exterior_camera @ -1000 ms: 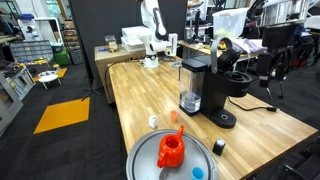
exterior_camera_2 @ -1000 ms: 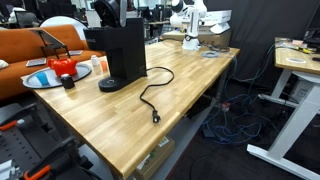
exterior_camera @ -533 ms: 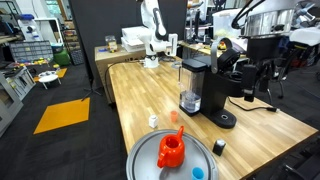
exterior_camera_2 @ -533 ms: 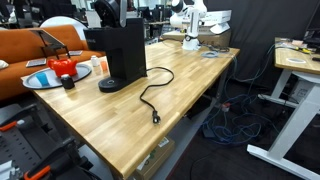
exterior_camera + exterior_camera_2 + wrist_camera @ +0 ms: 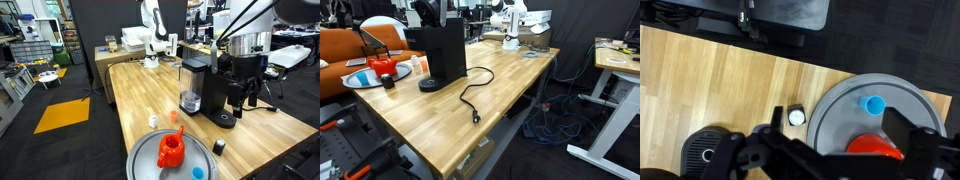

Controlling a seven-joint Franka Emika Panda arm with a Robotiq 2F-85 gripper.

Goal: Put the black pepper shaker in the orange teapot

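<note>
The black pepper shaker stands on the wooden table just beside the grey plate; it also shows in the other exterior view and in the wrist view, where its pale top faces up. The orange teapot sits on that plate, as both the other exterior view and the wrist view show. My gripper hangs high above the table beside the black coffee maker. In the wrist view its jaws are wide apart and empty, well above the plate.
A small blue object lies on the plate. A clear-and-white shaker and a tiny orange piece stand on the table behind the plate. The coffee maker's black cable trails across the wood.
The arm and gripper have swung in from the right of the exterior view and come lower, now hanging beside the coffee maker. The objects on the table have not moved.
</note>
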